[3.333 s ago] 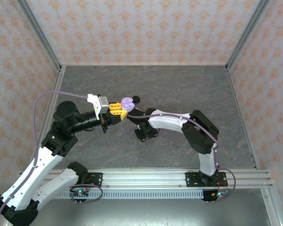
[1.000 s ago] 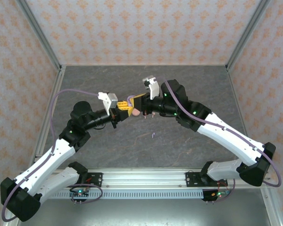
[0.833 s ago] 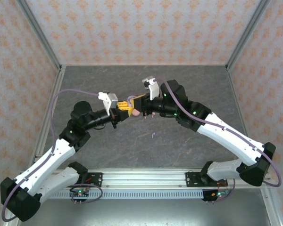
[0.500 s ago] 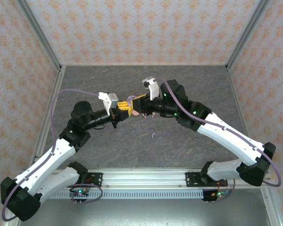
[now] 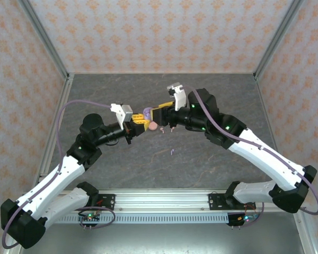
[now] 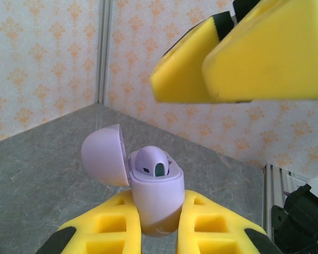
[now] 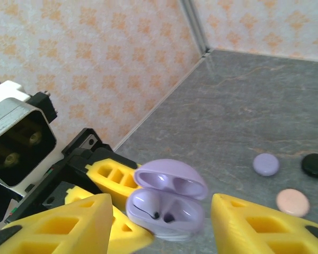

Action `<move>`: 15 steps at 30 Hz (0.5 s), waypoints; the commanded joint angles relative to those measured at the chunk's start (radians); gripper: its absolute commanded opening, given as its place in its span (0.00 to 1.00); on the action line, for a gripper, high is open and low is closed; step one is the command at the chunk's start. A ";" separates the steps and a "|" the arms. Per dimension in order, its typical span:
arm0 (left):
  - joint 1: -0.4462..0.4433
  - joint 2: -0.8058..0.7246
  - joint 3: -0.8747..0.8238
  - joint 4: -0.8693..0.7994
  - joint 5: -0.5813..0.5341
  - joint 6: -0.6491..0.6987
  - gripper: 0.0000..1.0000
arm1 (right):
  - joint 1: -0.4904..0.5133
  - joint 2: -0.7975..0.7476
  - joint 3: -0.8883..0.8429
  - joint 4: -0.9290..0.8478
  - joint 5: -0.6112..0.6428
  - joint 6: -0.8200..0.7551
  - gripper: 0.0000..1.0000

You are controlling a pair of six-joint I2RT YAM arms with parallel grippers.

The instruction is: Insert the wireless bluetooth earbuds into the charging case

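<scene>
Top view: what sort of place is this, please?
Probably a lab robot cell: the left arm and right arm stand on a metal rail, and patterned walls in a metal frame box in the grey table.

Lavender case point(image 6: 156, 198), lid and shell alike, and the earbud point(image 6: 152, 161) in it is lavender too, with one dark spot. Yellow fingers on the left gripper point(image 5: 140, 120), yellow again on the right gripper point(image 7: 161, 206). Table point(image 5: 201, 159) grey with pale marbled veins. Walls point(image 5: 159, 32) peach, orange floral motifs repeating. Lavender disc point(image 7: 266, 164), black disc point(image 7: 315, 164), pink disc point(image 7: 293, 202). Arms point(image 5: 254, 151) white, black joints.
</scene>
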 commanded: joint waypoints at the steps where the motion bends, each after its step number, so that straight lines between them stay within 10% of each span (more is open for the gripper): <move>1: -0.004 -0.010 0.009 0.036 -0.007 -0.005 0.00 | -0.039 -0.072 0.000 -0.050 0.081 -0.003 0.53; 15: -0.005 -0.013 0.034 0.002 -0.005 0.016 0.00 | -0.168 -0.121 -0.244 -0.152 0.174 0.097 0.62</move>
